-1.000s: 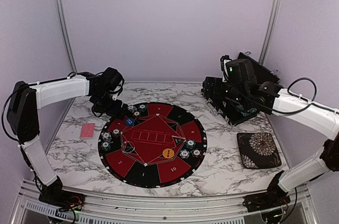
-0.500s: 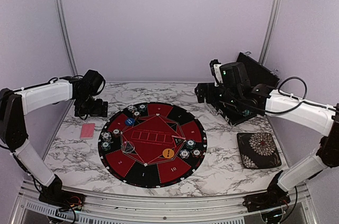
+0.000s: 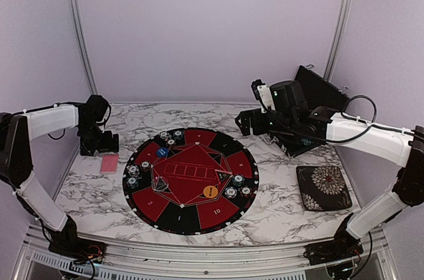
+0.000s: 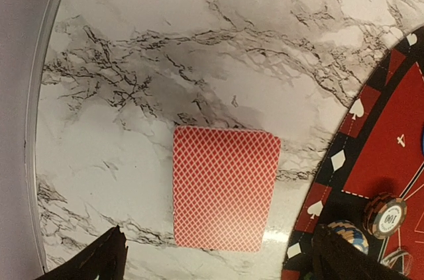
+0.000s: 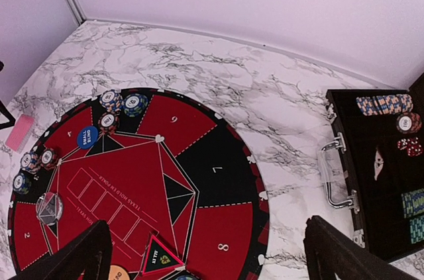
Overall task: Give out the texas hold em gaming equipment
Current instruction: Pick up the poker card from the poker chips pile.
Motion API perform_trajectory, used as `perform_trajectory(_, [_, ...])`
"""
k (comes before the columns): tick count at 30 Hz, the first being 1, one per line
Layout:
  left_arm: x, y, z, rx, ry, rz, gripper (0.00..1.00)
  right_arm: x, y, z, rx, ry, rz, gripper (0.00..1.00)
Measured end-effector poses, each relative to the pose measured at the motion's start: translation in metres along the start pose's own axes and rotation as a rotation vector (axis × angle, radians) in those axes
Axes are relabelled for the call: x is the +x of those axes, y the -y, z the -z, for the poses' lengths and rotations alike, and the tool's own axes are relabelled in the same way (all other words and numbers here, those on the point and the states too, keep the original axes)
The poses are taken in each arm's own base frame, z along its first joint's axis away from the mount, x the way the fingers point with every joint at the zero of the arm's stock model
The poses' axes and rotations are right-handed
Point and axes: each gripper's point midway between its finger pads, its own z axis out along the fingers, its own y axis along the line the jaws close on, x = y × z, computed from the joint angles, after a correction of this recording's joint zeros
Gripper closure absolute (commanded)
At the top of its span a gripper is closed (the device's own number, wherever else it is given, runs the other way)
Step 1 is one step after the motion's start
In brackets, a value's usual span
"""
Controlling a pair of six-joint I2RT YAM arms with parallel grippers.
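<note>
From the top external camera, a round red-and-black poker mat [image 3: 191, 181] lies in the middle of the marble table [image 3: 278, 210]. Small chip stacks [image 3: 171, 137] sit on the mat's far rim, more near its left rim [image 3: 137, 174] and near its right rim [image 3: 237, 186]. A blue button disc [image 3: 162, 152] lies on the far-left part of the mat and an orange button disc [image 3: 210, 192] on its near-right part. A pink-backed deck of cards [image 3: 109, 163] lies on the table near the left edge, just off the mat. The left gripper [image 3: 99, 143] hangs just beyond that deck. The right gripper [image 3: 246, 124] is above the table's far right part, in front of the open black case [image 3: 299, 138]. A dark flower-patterned tray [image 3: 323, 188] sits by the right edge.

In the left wrist view, the deck [image 4: 225, 189] lies face down between the 2 widely spread fingertips [image 4: 89, 263], which hold nothing and seem to be clear of it. The mat rim [image 4: 334, 181] carries a chip stack [image 4: 387, 214] at the right.

In the right wrist view, the fingers [image 5: 76, 257] stand wide apart and empty above the mat [image 5: 199, 181]. 3 chip stacks [image 5: 121, 103] sit at its far rim beside the blue disc [image 5: 87, 138]. The case [image 5: 381, 174], with its clear handle [image 5: 333, 173], holds rows of chips [image 5: 383, 103], though their colours are hard to sort.
</note>
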Motion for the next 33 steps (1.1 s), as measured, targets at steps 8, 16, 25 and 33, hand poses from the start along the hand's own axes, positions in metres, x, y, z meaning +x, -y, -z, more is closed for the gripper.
perform_trajectory(8, [0.020, 0.003, -0.037, 0.002, -0.133, -0.069, 0.01, 0.001, -0.005, -0.001, -0.029, 0.000, 0.009, 0.02])
perform_trajectory(16, [0.024, 0.002, -0.058, -0.012, -0.188, -0.091, 0.01, 0.008, -0.004, -0.002, -0.028, -0.013, 0.018, 0.02])
perform_trajectory(25, [0.022, 0.002, -0.062, 0.005, -0.197, -0.097, 0.14, 0.016, -0.002, -0.001, -0.025, -0.025, 0.019, 0.03])
perform_trajectory(33, [0.024, 0.004, -0.063, 0.023, -0.186, -0.095, 0.32, 0.021, 0.000, -0.001, -0.023, -0.035, 0.015, 0.04])
